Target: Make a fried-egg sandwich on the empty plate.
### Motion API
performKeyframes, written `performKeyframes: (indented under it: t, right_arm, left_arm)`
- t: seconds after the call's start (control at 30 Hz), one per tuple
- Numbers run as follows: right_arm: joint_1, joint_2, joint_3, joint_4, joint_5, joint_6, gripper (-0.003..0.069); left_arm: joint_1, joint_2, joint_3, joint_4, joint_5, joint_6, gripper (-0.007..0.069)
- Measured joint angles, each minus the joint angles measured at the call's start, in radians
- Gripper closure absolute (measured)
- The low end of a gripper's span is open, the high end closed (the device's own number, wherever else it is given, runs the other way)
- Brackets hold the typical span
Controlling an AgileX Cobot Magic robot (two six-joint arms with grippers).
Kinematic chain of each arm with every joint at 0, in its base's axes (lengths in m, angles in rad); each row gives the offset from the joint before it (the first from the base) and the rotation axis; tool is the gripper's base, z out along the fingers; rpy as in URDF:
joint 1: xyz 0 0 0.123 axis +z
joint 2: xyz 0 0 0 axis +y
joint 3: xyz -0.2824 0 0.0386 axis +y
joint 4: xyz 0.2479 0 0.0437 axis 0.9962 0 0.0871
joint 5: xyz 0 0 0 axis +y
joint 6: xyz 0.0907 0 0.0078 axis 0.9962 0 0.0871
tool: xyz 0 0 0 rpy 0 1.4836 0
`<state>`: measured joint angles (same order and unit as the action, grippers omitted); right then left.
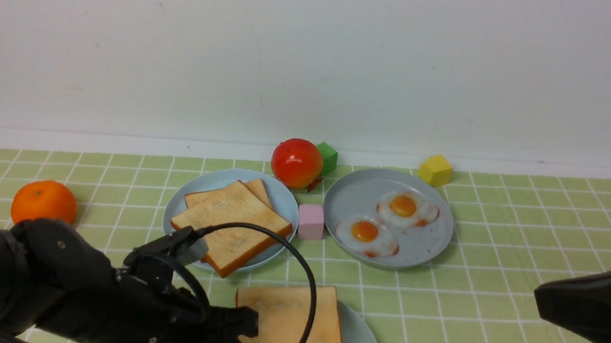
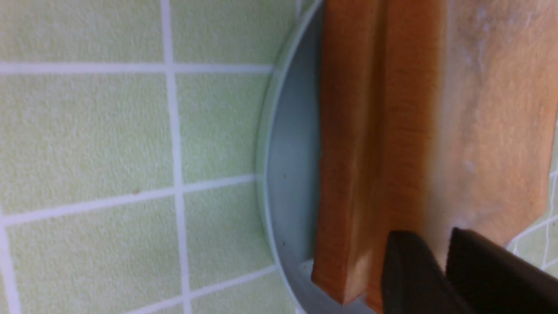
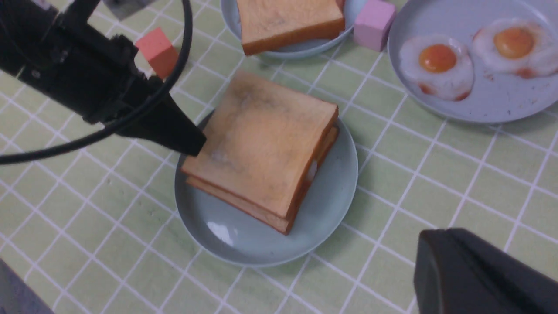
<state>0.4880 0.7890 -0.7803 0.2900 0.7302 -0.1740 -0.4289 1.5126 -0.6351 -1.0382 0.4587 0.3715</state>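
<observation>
The fried-egg sandwich (image 3: 261, 144) is seen at the bottom centre of the front view, stacked on the round pale mint-blue plastic plate (image 3: 327, 218). It is made up of two square golden-brown toy toast slices with darker crusts, and a small bit of the white egg (image 3: 312, 170) is shown between them in the right wrist view. The upper slice is set slightly out of line with the lower one.

The black left gripper (image 2: 431, 246) is held low at the sandwich, in the lower left of the front view. Its fingertips are parted by a narrow gap at the crust of the upper slice; whether the toast is touched cannot be told. The dark right gripper (image 3: 442, 231) is closed, with nothing held, and is partly shown at the right edge of the front view.

Left of centre in the front view, two loose toast slices (image 1: 232, 223) are laid overlapping on a pale blue plate (image 1: 280, 188). Right of centre, two glossy fried eggs (image 1: 366, 232) are held on a grey-blue plate (image 1: 430, 239). Between these plates a pink block (image 1: 310, 222) is placed, with a red toy fruit (image 1: 296, 163) and a green block (image 1: 328, 158) beyond it. A yellow block (image 1: 435, 170) is seen just beside the grey-blue plate's far rim, and an orange toy fruit (image 1: 44, 201) at the left. The green tablecloth (image 1: 490, 303) is patterned with white lines.
</observation>
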Motion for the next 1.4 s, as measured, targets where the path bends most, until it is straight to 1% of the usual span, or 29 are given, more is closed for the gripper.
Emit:
performKeyframes:
  t: [0.03,0.07,0.1,0.13,0.17,0.2,0.27,0.3,0.37,0.4,0.43,0.47,0.5,0.57,0.63,0.67,0.7,0.83,0.87,0.9,1.1,1.4]
  right_arm:
    - [0.000,-0.020,0.018,0.000,-0.022,0.002,0.0651]
    - [0.000,-0.068,0.057,0.000,-0.070,0.007,0.0651]
    - [0.000,-0.104,0.078,-0.003,-0.093,0.008,0.0651]
    - [0.000,-0.153,0.115,-0.011,-0.127,0.011,0.0649]
    - [0.000,-0.173,0.137,-0.014,-0.145,0.011,0.0648]
    - [0.000,-0.248,0.190,-0.028,-0.175,0.011,0.0647]
    - [0.000,-0.359,0.263,-0.052,-0.194,0.012,0.0645]
    - [0.000,-0.412,0.299,-0.055,-0.195,0.012,0.0644]
    - [0.000,-0.509,0.368,-0.056,-0.199,0.012,0.0643]
    - [0.000,-0.518,0.368,-0.057,-0.199,0.012,0.0643]
    - [0.000,-0.579,0.419,-0.057,-0.222,0.012,0.0643]
    - [0.000,-0.610,0.449,-0.059,-0.245,0.012,0.0643]
    - [0.000,-0.635,0.475,-0.061,-0.273,0.012,0.0642]
    - [0.000,-0.667,0.520,-0.062,-0.340,0.012,0.0642]
    - [0.000,-0.678,0.552,-0.062,-0.402,0.012,0.0641]
    - [0.000,-0.679,0.554,-0.062,-0.409,0.012,0.0641]
    - [0.000,-0.679,0.570,-0.062,-0.448,0.012,0.0638]
    - [0.000,-0.680,0.580,-0.062,-0.477,0.012,0.0634]
    - [0.000,-0.680,0.580,-0.062,-0.479,0.012,0.0634]
    - [0.000,-0.680,0.580,-0.062,-0.480,0.012,0.0631]
    - [0.000,-0.680,0.580,-0.062,-0.485,0.013,0.0622]
    - [0.000,-0.680,0.580,-0.062,-0.487,0.013,0.0610]
  left_arm:
    - [0.000,-0.003,0.000,0.010,0.006,0.000,0.0374]
    - [0.000,-0.011,0.000,0.024,0.015,0.000,0.0314]
    - [0.000,-0.018,0.000,0.035,0.021,0.000,0.0285]
    - [0.000,-0.032,0.000,0.048,0.030,-0.004,0.0239]
    - [0.000,-0.045,-0.002,0.060,0.037,-0.011,0.0221]
    - [0.000,-0.080,-0.008,0.091,0.062,-0.032,0.0155]
    - [0.000,-0.146,-0.026,0.156,0.118,-0.074,0.0092]
    - [0.000,-0.178,-0.034,0.194,0.147,-0.097,0.0075]
    - [0.000,-0.290,-0.042,0.293,0.237,-0.198,0.0050]
    - [0.000,-0.290,-0.042,0.293,0.237,-0.198,0.0050]
    - [0.000,-0.367,-0.042,0.379,0.291,-0.284,0.0049]
    - [0.000,-0.425,-0.042,0.423,0.315,-0.327,0.0052]
    - [0.000,-0.485,-0.042,0.483,0.349,-0.386,0.0064]
    - [0.000,-0.612,-0.042,0.563,0.407,-0.473,0.0109]
    - [0.000,-0.735,-0.042,0.604,0.464,-0.529,0.0187]
    - [0.000,-0.735,-0.042,0.607,0.471,-0.533,0.0197]
    - [0.000,-0.838,-0.042,0.620,0.528,-0.567,0.0319]
    - [0.000,-1.014,-0.042,0.642,0.610,-0.609,0.0603]
    - [0.000,-1.021,-0.042,0.644,0.610,-0.610,0.0611]
    - [0.000,-1.087,-0.042,0.659,0.610,-0.615,0.0638]
    - [0.000,-1.194,-0.042,0.668,0.618,-0.618,0.0638]
    - [0.000,-1.206,-0.042,0.669,0.634,-0.618,0.0638]
